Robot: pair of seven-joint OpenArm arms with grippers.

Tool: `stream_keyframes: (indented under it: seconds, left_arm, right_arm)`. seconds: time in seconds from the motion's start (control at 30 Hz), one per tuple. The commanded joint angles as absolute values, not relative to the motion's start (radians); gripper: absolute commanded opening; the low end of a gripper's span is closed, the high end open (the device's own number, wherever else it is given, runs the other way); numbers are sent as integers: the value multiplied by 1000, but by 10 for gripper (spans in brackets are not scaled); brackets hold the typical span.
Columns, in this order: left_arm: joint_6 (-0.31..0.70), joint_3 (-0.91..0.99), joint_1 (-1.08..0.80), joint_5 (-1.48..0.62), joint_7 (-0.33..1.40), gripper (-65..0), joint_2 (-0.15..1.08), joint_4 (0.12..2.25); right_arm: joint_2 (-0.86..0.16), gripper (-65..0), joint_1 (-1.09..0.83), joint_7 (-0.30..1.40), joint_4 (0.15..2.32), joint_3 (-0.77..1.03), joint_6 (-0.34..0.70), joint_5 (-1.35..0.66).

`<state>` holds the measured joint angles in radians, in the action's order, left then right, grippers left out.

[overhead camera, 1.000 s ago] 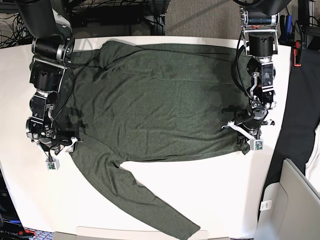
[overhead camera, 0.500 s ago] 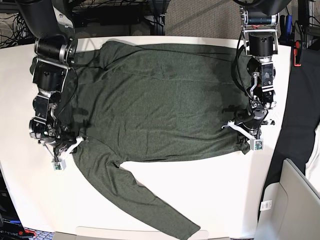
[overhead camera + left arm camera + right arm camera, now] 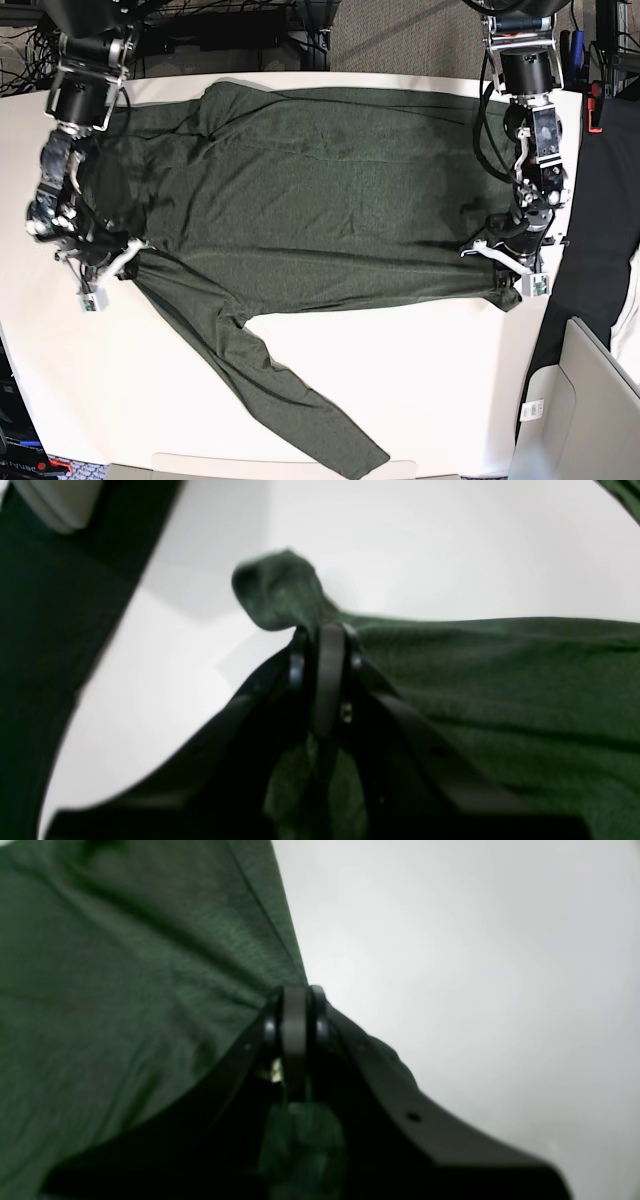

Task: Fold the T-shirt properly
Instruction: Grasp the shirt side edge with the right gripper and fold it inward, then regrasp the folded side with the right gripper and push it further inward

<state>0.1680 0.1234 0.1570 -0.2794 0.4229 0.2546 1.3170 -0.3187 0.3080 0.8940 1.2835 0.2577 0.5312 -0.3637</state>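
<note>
Both arms are pinned to the cloth. The T-shirt point(image 3: 300, 200), dark olive with long sleeves, lies spread flat on the white table point(image 3: 420, 390), body running across it, one sleeve trailing off toward the table's near edge. At the shirt's right-hand end in the base view, the left gripper point(image 3: 320, 635) is clamped on a bunched corner of the hem, a knob of fabric poking out past the closed jaws. At the shirt's opposite end, the right gripper point(image 3: 295, 995) is pinched on the edge of the fabric near the shoulder, where that sleeve begins. Holding opposite ends looks meant to keep the body taut and square, so the fold can go over in one clean sweep.
</note>
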Motion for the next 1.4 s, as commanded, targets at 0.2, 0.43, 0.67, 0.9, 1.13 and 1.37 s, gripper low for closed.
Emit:
stream_keyframes:
  seconds: [0.2, 0.43, 0.67, 0.9, 1.13, 1.37]
  left_arm:
    - [166, 160, 134, -283, 403, -649, 266, 1349]
    - [166, 160, 59, -283, 403, -649, 266, 1481]
    - [166, 179, 12, -283, 403, -649, 268, 1538]
    - [166, 179, 12, -283, 403, -649, 265, 1534]
    - [166, 174, 12, -283, 404, -649, 265, 1534]
    - [166, 173, 12, -283, 404, -649, 265, 1535]
  right_arm:
    - [-404, -645, 211, 886, 1395, 320, 535, -588]
    - [-433, -645, 140, 970, 1455, 430, 535, -700]
    - [-438, -644, 102, 969, 1468, 478, 535, -733]
    - [-427, -513, 223, 966, 1463, 377, 472, -608]
    - [-344, -334, 398, 966, 1369, 255, 337, -438]
    - [-255, -334, 510, 920, 1158, 249, 337, -303]
